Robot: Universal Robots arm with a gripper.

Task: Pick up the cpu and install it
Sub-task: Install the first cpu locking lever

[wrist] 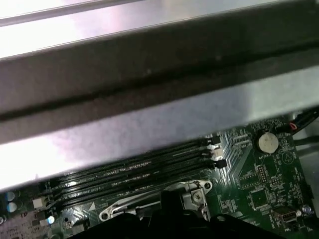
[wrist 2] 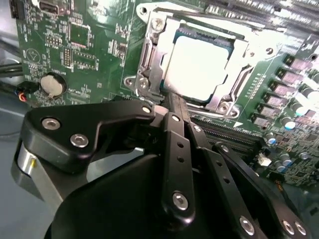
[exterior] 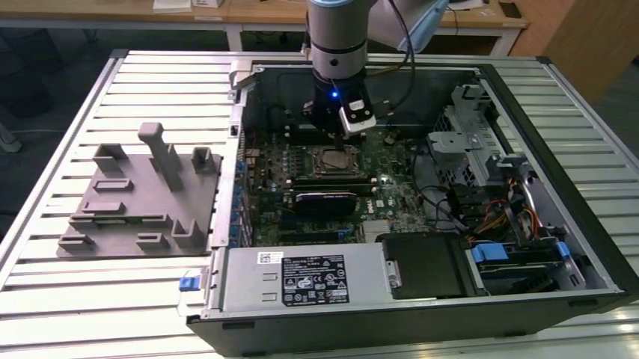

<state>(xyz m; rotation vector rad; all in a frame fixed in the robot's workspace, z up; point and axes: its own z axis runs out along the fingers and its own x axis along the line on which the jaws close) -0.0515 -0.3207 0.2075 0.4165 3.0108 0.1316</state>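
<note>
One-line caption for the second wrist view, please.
The cpu sits in the socket frame on the motherboard, the gripper beside it.

The cpu [wrist 2: 199, 67] is a flat square chip with a bright silvery-white top and a thin dark rim. In the second wrist view it lies level, seated inside the metal-framed socket [wrist 2: 149, 59] on the green motherboard [wrist 2: 84, 45], with the frame bordering it from 9 o'clock round to 3 o'clock.

Grey arm [exterior: 337, 30] with blue light, black screw-studded tool [wrist 2: 169, 164].
</note>
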